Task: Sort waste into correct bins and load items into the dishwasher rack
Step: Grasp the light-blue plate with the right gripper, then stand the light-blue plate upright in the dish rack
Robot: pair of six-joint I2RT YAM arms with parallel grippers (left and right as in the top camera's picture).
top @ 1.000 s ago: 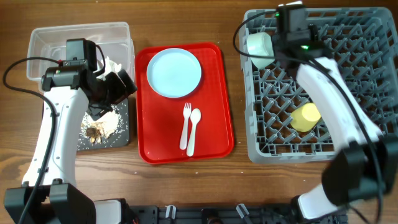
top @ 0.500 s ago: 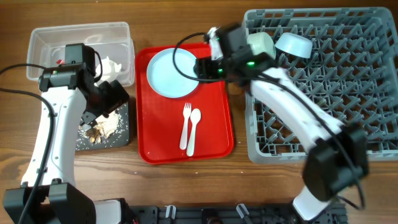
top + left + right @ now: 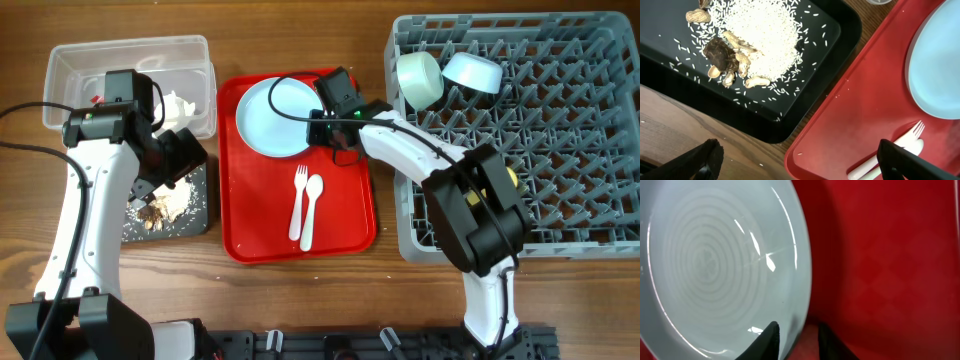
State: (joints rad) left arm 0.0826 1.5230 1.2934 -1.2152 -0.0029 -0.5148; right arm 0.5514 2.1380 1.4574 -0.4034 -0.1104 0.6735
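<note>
The pale blue plate lies on the red tray, with the white fork and spoon below it. My right gripper is at the plate's right rim; in the right wrist view its fingers are closing over the rim of the plate. My left gripper is open and empty, above the black tray that holds the food scraps. The napkin lies in the clear tub. The mint bowl, blue bowl and yellow cup are in the rack.
The red tray lies between the black tray and the rack. The right arm stretches from the table's front edge across the rack's left side to the plate. The fork and spoon show at the left wrist view's lower right.
My right arm swung from the rack's top left over to the plate's right rim and is closing on it. The left arm shifted slightly and then held still.
</note>
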